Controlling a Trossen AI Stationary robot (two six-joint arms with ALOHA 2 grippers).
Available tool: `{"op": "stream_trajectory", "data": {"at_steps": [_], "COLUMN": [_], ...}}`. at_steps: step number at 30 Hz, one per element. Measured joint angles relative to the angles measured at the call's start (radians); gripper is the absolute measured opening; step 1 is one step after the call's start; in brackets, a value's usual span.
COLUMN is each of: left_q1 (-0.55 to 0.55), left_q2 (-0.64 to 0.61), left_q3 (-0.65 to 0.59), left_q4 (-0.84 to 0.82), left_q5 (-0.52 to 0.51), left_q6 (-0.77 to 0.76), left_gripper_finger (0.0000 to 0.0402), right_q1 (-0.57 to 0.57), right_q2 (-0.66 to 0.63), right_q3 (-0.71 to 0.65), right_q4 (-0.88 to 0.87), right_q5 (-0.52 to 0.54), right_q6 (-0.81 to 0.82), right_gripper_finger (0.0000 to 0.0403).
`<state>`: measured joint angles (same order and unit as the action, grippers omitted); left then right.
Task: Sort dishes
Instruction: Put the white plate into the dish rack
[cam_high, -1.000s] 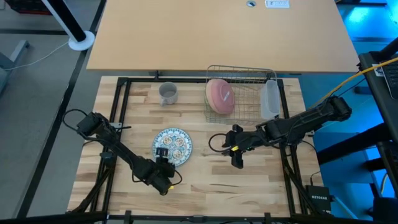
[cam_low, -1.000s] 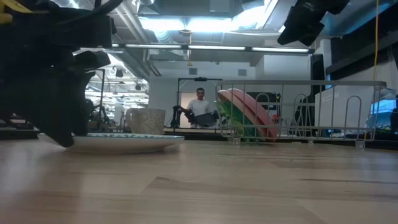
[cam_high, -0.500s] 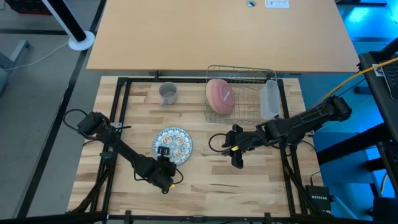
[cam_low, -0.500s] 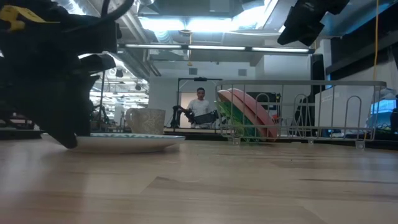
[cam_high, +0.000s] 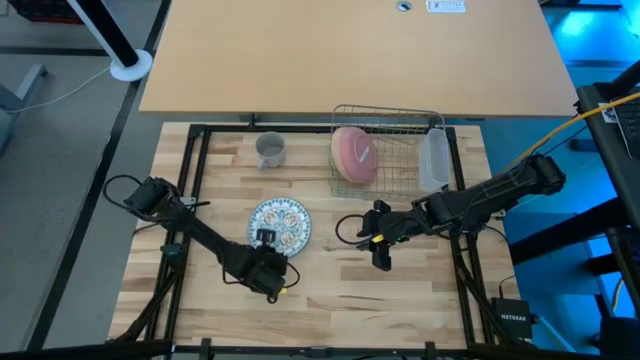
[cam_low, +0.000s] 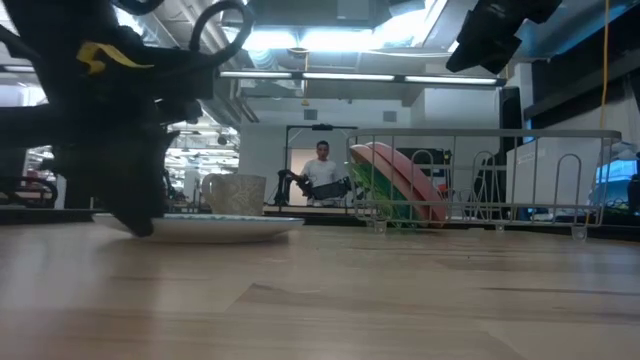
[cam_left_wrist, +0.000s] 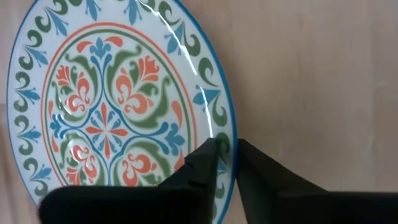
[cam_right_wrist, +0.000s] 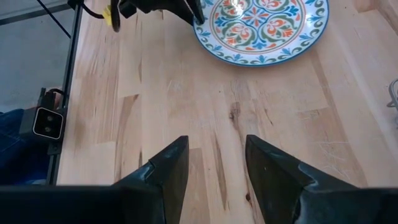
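The white plate with the bluish pattern (cam_high: 279, 222) lies flat on the table, left of centre, and also shows in the low view (cam_low: 225, 228). My left gripper (cam_high: 266, 243) is at its near rim, shut on it. My right gripper (cam_high: 380, 250) hangs open and empty above the table, right of the plate. The pink plate (cam_high: 353, 155) stands on edge in the wire rack (cam_high: 390, 150), with the green plate (cam_low: 372, 188) behind it. The grey cup (cam_high: 270, 150) stands upright at the far left. My left gripper pinches the plate's near rim (cam_left_wrist: 226, 147) between its two fingers: one finger (cam_left_wrist: 202, 163) lies over the patterned top, the other (cam_left_wrist: 258, 171) outside the edge. The fingers come from the table's near side, slanting down. The plate rests on the table.
A translucent plastic tub (cam_high: 433, 160) sits at the rack's right side. Bare wood lies between the plate and my right gripper and along the near edge. A person (cam_low: 322, 175) stands far back in the room.
My left gripper has moved toward the table's right and a little toward the far edge. The patterned plate has slid a short way with it along the table, staying flat.
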<state>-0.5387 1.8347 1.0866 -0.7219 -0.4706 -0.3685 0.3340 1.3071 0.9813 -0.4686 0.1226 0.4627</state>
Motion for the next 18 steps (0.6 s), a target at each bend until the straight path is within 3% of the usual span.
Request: {"op": "stream_trajectory", "data": {"at_steps": [5, 18], "left_q1": [0.012, 0.003], "left_q2": [0.0, -0.012], "left_q3": [0.0, 0.038], "left_q4": [-0.001, -0.011], "left_q5": [-0.012, 0.007], "left_q6": [-0.002, -0.071], "left_gripper_finger": [0.0008, 0.0002], "right_q1": [0.0, 0.0], "right_q2": [0.0, 0.0], "right_q3": [0.0, 0.0], "right_q4": [0.0, 0.051], "right_q5": [0.0, 0.0], "right_q6": [0.0, 0.0], "right_gripper_finger": [0.0163, 0.0163]}}
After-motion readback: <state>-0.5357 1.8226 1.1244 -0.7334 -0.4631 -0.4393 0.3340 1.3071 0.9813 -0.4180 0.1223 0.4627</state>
